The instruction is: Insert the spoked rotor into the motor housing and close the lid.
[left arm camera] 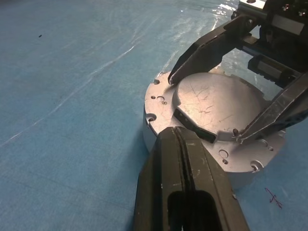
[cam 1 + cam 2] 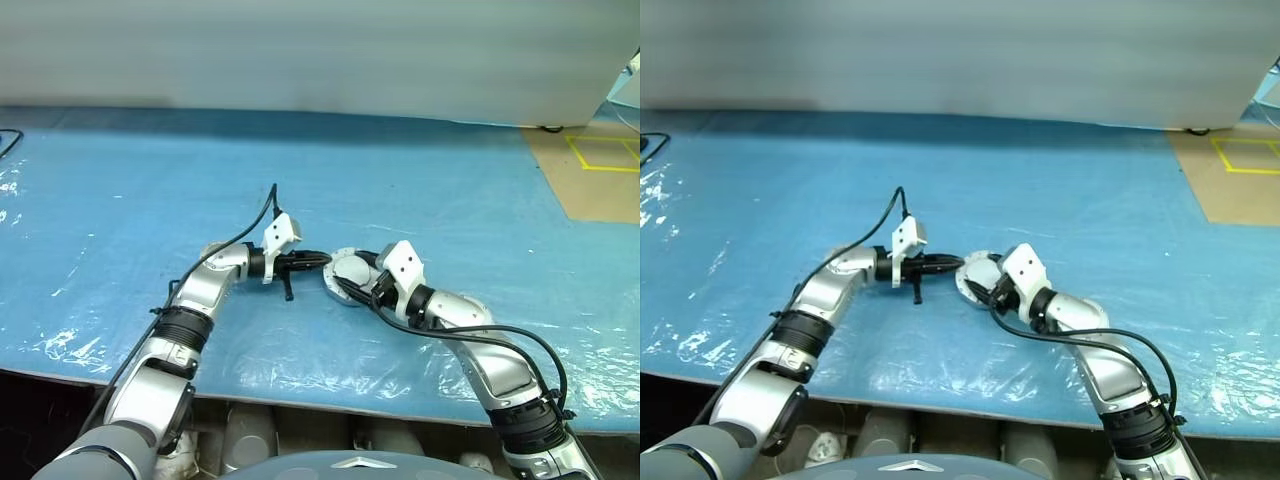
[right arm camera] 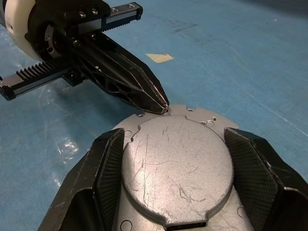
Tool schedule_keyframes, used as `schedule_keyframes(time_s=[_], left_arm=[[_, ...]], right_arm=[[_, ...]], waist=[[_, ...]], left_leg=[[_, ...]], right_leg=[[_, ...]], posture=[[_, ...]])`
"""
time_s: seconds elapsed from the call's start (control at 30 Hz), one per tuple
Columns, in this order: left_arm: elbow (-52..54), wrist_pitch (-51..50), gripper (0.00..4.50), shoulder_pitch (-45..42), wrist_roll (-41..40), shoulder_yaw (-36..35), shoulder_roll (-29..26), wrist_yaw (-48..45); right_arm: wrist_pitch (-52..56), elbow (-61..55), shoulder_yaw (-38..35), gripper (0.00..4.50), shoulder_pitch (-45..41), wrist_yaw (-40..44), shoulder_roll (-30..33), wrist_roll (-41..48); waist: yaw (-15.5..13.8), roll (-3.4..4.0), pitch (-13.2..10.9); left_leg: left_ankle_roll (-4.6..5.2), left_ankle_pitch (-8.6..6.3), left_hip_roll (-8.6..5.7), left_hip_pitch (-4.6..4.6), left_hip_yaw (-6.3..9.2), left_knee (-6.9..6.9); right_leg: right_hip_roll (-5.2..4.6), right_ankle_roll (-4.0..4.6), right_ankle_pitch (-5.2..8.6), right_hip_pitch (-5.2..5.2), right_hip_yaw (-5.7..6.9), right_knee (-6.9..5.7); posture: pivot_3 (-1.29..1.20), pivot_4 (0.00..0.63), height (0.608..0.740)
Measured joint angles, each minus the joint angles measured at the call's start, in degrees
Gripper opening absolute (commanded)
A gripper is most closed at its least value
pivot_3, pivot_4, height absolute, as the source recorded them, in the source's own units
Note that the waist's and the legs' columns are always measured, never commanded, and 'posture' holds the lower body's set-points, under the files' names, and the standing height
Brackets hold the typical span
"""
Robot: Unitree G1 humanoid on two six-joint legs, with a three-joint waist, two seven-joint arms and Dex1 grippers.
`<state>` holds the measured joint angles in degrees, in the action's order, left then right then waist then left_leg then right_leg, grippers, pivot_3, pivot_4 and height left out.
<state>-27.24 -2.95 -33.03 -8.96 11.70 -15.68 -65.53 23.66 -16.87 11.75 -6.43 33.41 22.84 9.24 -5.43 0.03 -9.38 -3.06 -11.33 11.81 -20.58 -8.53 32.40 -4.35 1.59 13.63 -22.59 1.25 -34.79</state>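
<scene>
Mid-worktop, the right claw grips a scratched silver round assembly (flat face up); the closed left claw touches its rim.

Wide bench covered in a glossy, wrinkled blue plastic sheet, catching pale glints of overhead light near its front edge. Behind, a plain grey-white wall. Off at the far right, brown floor marked with yellow tape lines. Along the far left edge, a thin black cable.
</scene>
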Motion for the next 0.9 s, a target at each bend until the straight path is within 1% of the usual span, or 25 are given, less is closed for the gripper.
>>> schedule_keyframes(time_s=[0.13, 0.2, 0.27, 0.3, 0.5, 0.63, 0.77, 0.9], left_arm=[[0.72, -0.79, 0.0, 0.0, -0.01, 0.54, 0.3, -1.0], [0.84, -1.02, 0.0, -0.21, 0.08, 0.82, 0.06, -1.2], [0.8, -0.52, 0.0, -0.43, 0.44, 1.26, -0.13, -1.36], [0.75, -0.34, 0.0, -0.52, 0.6, 1.35, -0.18, -1.47], [0.03, 0.2, 0.0, -1.16, 1.16, 1.65, -0.24, -1.74], [-0.32, 0.67, 0.0, -1.26, 1.33, 1.77, -0.26, -1.81], [-0.77, 1.26, 0.0, -1.48, 1.41, 1.88, -0.27, -1.86], [-1.45, 1.87, 0.0, -1.77, 1.42, 1.96, -0.25, -1.98]], right_arm=[[0.54, -0.16, -0.06, 2.93, -0.13, 0.09, 0.01, 0.04], [0.71, -0.21, -0.15, 3.66, -0.13, 0.16, 0.04, 0.13], [0.88, -0.21, -0.29, 4.29, -0.13, 0.21, 0.15, 0.21], [0.96, -0.25, -0.33, 4.45, -0.13, 0.23, 0.15, 0.32], [1.61, -0.19, -2.14, 4.45, -0.22, -0.72, -0.86, 1.48], [2.81, -0.2, -5.47, 4.45, 0.66, 0.59, -2.57, 6.93], [7.91, -0.73, -9.77, 4.45, 1.19, 0.88, -3.24, 13.74], [14.32, -0.77, -13.77, 4.45, 2.05, -1.16, -2.56, 17.19]], waist=[[-0.01, 0.0, 0.0], [-0.01, 0.01, 0.0], [-0.04, 0.01, 0.0], [-0.05, 0.01, 0.0], [-0.12, 0.01, 0.0], [-0.16, 0.0, 0.0], [-0.18, 0.01, 0.0], [-0.23, 0.01, 0.0]], left_leg=[[0.0, 0.0, 0.0, 0.02, 0.0, 0.0], [0.0, 0.0, 0.0, 0.01, 0.0, -0.01], [0.0, 0.0, -0.01, 0.01, 0.0, -0.03], [0.0, 0.0, -0.01, 0.0, 0.0, -0.04], [0.0, 0.0, -0.02, 0.0, 0.0, -0.04], [0.0, 0.0, -0.02, -0.06, 0.0, -0.06], [0.0, 0.0, -0.03, -0.07, 0.0, -0.08], [0.0, 0.0, -0.03, -0.07, 0.0, -0.08]], right_leg=[[0.0, 0.0, 0.0, 0.0, 0.0, 0.0], [0.0, 0.0, 0.0, 0.0, 0.0, 0.0], [0.0, 0.0, 0.0, 0.0, 0.0, 0.02], [-0.01, 0.0, 0.0, 0.0, 0.0, 0.02], [-0.03, 0.0, 0.0, 0.0, 0.0, 0.02], [-0.05, 0.0, 0.01, -0.03, 0.0, 0.05], [-0.05, 0.0, 0.01, -0.05, 0.01, 0.05], [-0.05, 0.0, 0.01, -0.05, 0.01, 0.05]], posture=[[0.0, 0.15, 0.74], [0.0, 0.15, 0.74], [0.0, 0.15, 0.74], [0.0, 0.15, 0.74], [0.0, 0.15, 0.74], [0.0, 0.15, 0.74], [0.0, 0.15, 0.74], [0.0, 0.15, 0.74]])
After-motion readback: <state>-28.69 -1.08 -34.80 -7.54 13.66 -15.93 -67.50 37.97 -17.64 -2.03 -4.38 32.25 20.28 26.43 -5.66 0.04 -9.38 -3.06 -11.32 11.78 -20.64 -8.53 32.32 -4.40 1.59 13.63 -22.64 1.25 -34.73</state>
